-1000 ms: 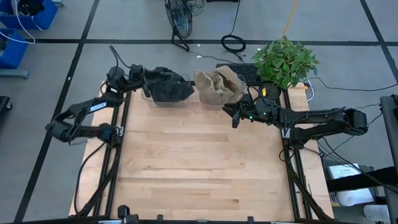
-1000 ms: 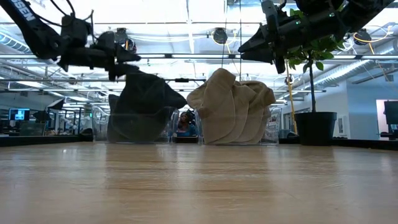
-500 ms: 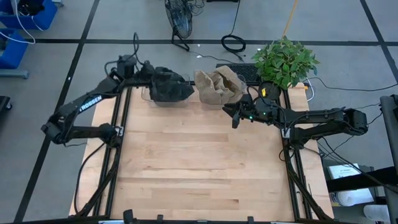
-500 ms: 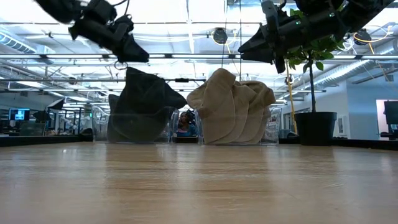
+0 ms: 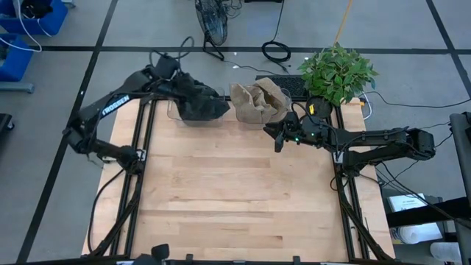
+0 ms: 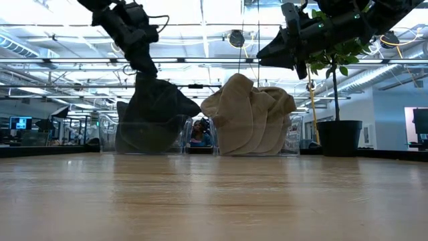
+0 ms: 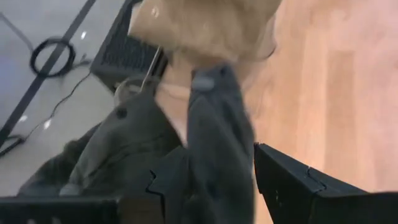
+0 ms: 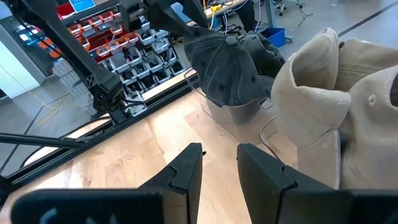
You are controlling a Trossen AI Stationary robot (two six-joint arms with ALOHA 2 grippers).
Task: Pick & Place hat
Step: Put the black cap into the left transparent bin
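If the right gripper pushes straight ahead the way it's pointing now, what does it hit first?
Probably the clear bin under the dark hat. The right gripper points that way over bare table; depth is uncertain.

floor [image 5: 59,96]: grey, black lines | potted plant [image 5: 337,72] | ceiling lights [image 6: 200,13] | parts bins [image 8: 93,43]

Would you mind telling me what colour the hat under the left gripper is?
The hat is dark grey, almost charcoal; the right wrist view shows it best.

Two hat piles counted: one dark pile [image 5: 197,101], one tan pile [image 5: 256,101]. Two clear bins [image 6: 289,139] seen. One potted plant [image 5: 337,72] noted.
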